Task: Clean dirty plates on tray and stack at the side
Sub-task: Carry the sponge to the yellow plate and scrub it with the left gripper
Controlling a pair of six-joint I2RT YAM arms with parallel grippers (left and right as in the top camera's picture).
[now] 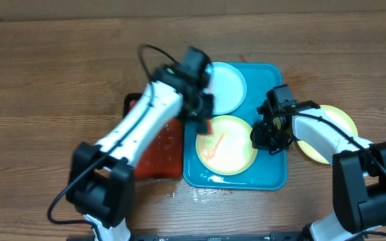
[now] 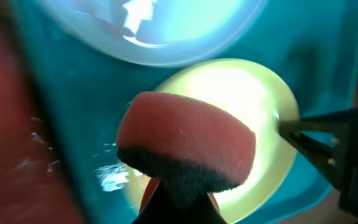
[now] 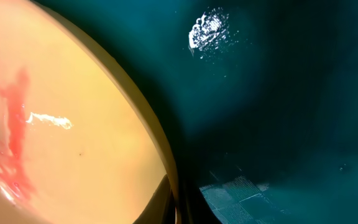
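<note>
My left gripper is clamped on a sponge, poised over the smeared yellow-green plate directly below it, whose orange streak is not yet wiped. My right gripper pinches that plate's rim, steadying it on the teal tray. The mint plate waits just beyond my left gripper. A second yellow-green plate lies on the bench behind my right gripper. I judge one plate done and two left.
</note>
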